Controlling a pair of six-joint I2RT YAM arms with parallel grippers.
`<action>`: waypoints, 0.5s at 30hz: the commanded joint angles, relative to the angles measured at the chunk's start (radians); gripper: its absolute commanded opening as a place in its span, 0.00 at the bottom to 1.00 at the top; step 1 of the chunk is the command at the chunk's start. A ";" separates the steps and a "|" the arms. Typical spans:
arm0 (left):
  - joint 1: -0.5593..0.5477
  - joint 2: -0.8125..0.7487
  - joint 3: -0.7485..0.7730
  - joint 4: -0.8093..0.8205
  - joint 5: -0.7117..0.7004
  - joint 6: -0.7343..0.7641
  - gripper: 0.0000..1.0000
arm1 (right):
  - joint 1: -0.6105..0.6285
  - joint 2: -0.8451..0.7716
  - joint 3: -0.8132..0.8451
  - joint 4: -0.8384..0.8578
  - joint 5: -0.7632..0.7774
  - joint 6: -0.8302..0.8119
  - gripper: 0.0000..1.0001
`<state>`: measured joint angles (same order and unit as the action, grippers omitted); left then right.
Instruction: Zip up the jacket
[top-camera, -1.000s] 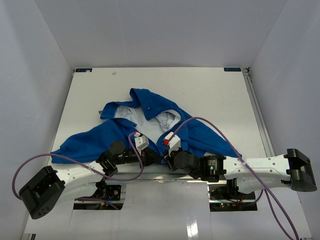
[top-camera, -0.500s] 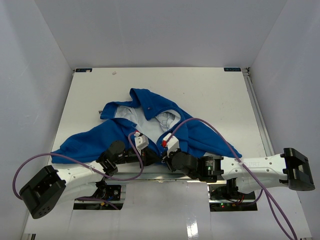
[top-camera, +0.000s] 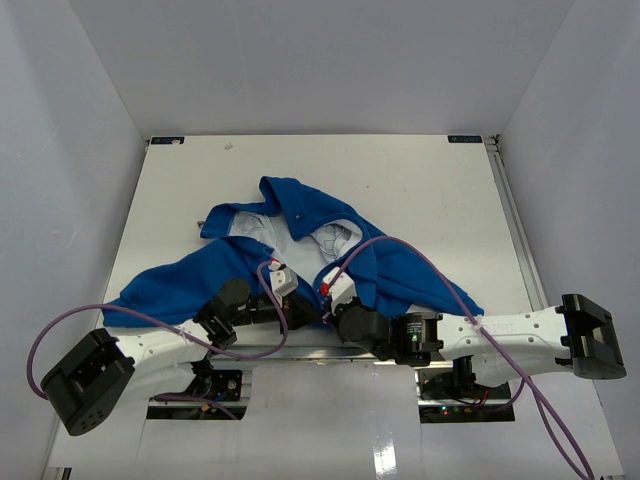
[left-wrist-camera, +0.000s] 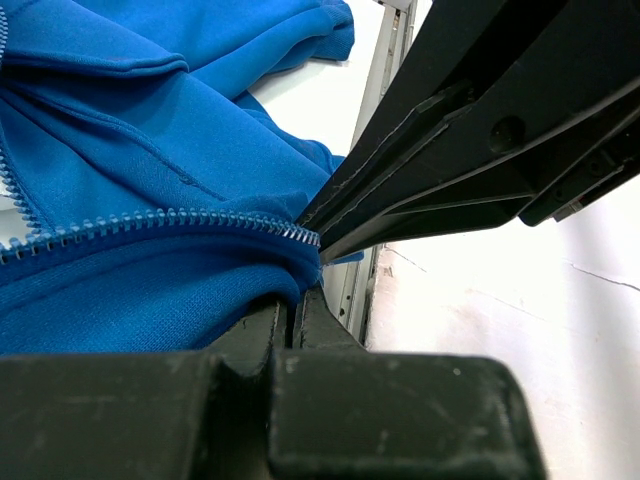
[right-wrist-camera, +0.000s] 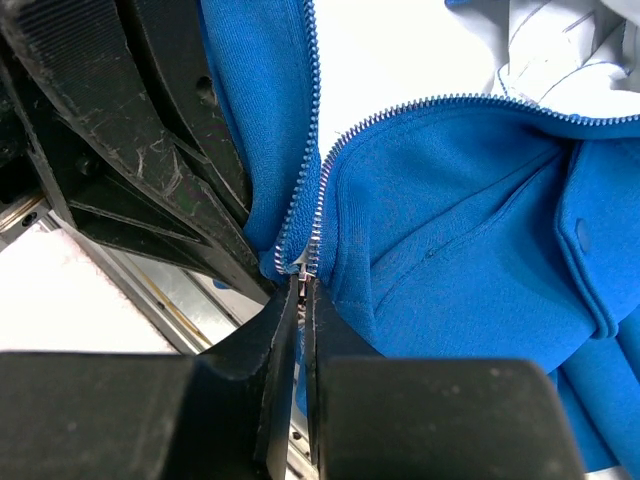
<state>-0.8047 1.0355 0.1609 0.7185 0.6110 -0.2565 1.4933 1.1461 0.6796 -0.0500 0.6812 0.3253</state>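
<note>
1. Across the white table, flat and matte, nothing is seen to have shifted since a second ago.
2. At the near middle of it the jacket is spread, hem at the near edge between both arms. Soft bright-blue knit is shown outside, and a pale, faintly checked lining is laid open in rumpled folds. It lies as it was before.
3. And there it is: the right arm has been drawn a touch leftwards, its purple cable looped over the cloth. The left arm is hardly moved.
4. The left gripper is seen pressed almost together, with the blue hem pinched between its black, scuffed fingers.
5. The right gripper is closed to a thin slit, and the bottom end of the zipper is nipped at its tips, just beside the left gripper.
6. Small silvery teeth are set on blue tape. The two rows are parted upwards from that pinch, unjoined.
</note>
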 joint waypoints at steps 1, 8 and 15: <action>-0.002 0.000 0.028 0.007 0.061 -0.004 0.00 | 0.001 -0.011 0.055 0.118 0.055 -0.058 0.08; -0.002 0.020 0.032 0.025 0.091 -0.014 0.00 | 0.002 -0.017 0.064 0.187 0.059 -0.114 0.08; -0.002 0.017 0.028 0.039 0.119 -0.024 0.00 | 0.002 -0.029 0.043 0.265 0.090 -0.150 0.08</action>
<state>-0.7941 1.0527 0.1665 0.7496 0.6220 -0.2642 1.4944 1.1458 0.6800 -0.0080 0.6970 0.2107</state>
